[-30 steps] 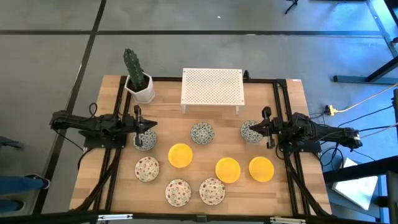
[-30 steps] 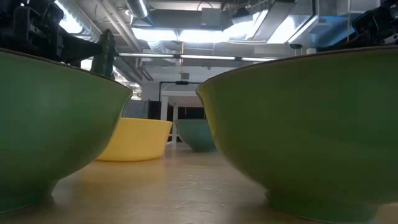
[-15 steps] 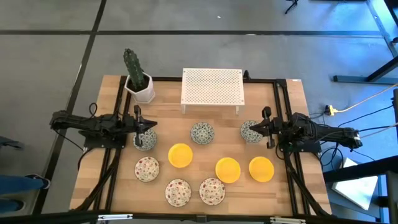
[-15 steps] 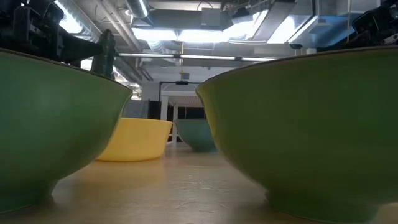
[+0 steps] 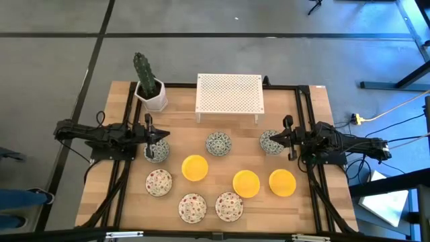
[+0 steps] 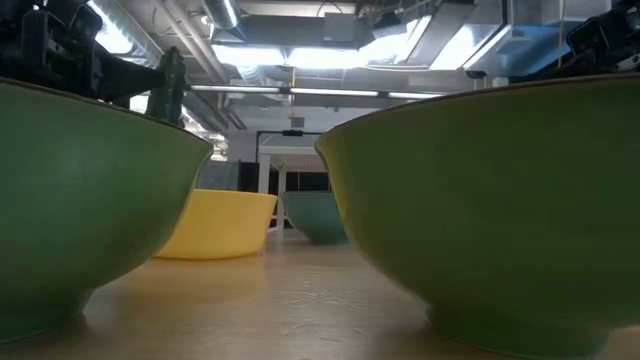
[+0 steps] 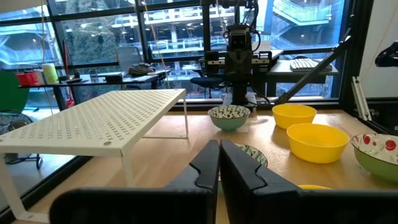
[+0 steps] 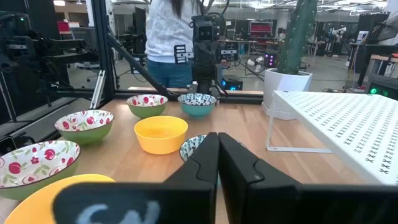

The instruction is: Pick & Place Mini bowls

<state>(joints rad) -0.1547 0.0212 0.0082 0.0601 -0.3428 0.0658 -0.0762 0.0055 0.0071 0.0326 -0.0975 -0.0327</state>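
Nine mini bowls stand upright on their bases on the wooden table (image 5: 127, 202). Three are grey-green patterned (image 5: 156, 150) (image 5: 218, 143) (image 5: 271, 142), three are yellow (image 5: 195, 168) (image 5: 246, 183) (image 5: 282, 181), and three are red-speckled (image 5: 158, 181) (image 5: 192, 208) (image 5: 229, 206). My left gripper (image 5: 149, 136) is shut and empty at the left, over the far rim of the left patterned bowl; its fingers (image 7: 208, 163) show closed. My right gripper (image 5: 289, 138) is shut and empty above the right patterned bowl; its fingers (image 8: 208, 155) show closed. Each wrist view looks across the bowls to the other arm.
A white perforated stand (image 5: 228, 95) sits at the far middle and a white pot with a cactus (image 5: 149, 91) at the far left. Black rails (image 5: 304, 128) run along both sides of the table. A person in a white top (image 8: 171, 37) stands beyond the left side.
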